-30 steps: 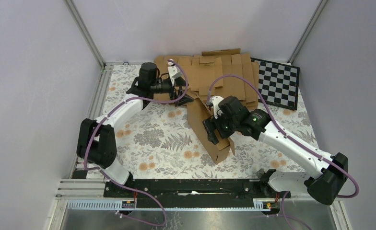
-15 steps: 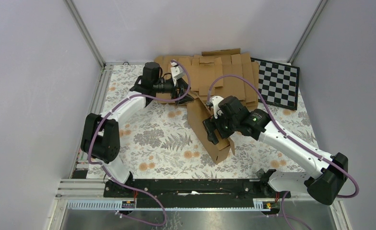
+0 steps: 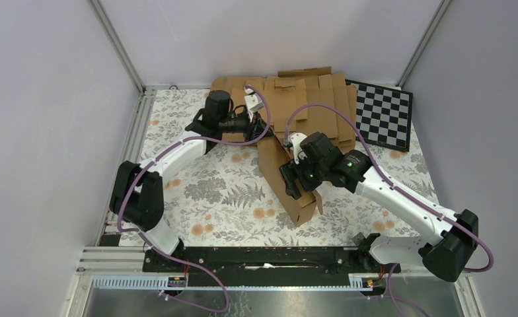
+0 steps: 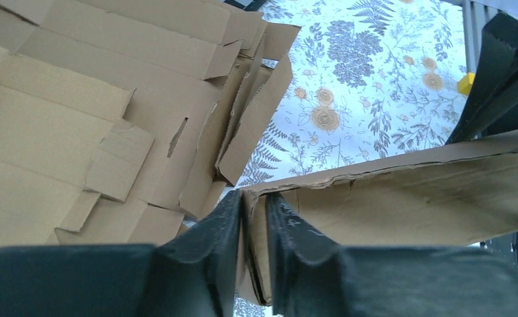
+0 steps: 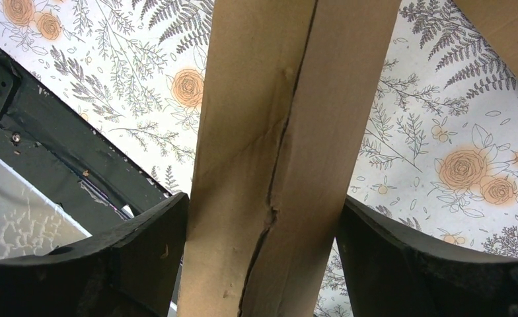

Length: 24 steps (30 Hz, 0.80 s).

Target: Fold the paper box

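Observation:
The paper box (image 3: 302,208), a brown creased cardboard piece, stands partly folded on edge in the middle of the floral table. My left gripper (image 3: 264,129) is at its far end. In the left wrist view that gripper (image 4: 253,214) is shut on a thin end flap of the box (image 4: 408,198), with both pads pressed on the cardboard. My right gripper (image 3: 296,181) straddles the box's long wall from the right. In the right wrist view its wide-set fingers (image 5: 263,199) both touch a folded double wall of the box (image 5: 276,99).
A pile of flat brown cardboard blanks (image 3: 309,99) lies at the back, just behind the left gripper, and fills the left of the left wrist view (image 4: 78,99). A black-and-white checkerboard (image 3: 383,115) sits at back right. A black rail (image 3: 263,257) runs along the near edge.
My left arm has moved right to the box's far end and its jaws have closed from wide open onto the flap. The right arm and the box have stayed in place.

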Each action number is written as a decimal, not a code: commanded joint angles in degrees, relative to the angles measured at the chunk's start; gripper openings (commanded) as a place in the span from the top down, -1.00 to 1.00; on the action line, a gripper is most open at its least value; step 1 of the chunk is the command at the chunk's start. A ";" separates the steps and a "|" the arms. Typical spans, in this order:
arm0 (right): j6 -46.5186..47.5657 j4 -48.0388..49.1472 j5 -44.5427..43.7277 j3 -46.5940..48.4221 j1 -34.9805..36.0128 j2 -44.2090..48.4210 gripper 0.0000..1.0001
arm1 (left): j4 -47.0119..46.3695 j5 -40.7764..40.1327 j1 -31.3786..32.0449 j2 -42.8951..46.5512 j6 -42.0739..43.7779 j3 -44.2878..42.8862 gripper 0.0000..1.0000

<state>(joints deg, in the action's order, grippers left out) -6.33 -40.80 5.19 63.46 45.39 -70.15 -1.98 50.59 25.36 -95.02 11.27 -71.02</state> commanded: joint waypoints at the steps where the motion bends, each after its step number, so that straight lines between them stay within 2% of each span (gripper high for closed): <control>1: -0.06 1.03 -0.14 1.09 0.41 0.14 -0.67 | -3.68 -5.72 0.72 5.24 -4.97 0.97 0.72; 4: -0.11 1.00 -0.34 0.89 0.37 0.27 -0.66 | -2.71 -7.22 0.91 6.03 -6.66 0.89 0.99; 5: -0.16 1.06 -0.35 0.83 0.36 0.28 -0.66 | -2.31 -7.64 0.99 6.32 -6.83 0.89 1.00; 9: -0.43 1.38 0.01 0.47 0.41 0.18 -0.65 | 1.18 -10.07 1.38 6.49 -7.70 -1.01 1.00; 17: -0.11 0.78 -1.22 0.45 0.40 -0.67 -0.65 | 17.96 -16.34 3.94 2.64 -11.12 -12.35 1.00; 24: 0.18 -0.56 -1.58 1.18 0.41 -2.38 -0.63 | 24.86 -18.85 3.99 1.65 -15.94 -16.42 1.00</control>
<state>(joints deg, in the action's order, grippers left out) -6.66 -40.25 4.97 63.46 45.39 -71.00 19.14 33.67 29.19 -93.01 -0.12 -84.01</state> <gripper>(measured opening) 0.818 0.014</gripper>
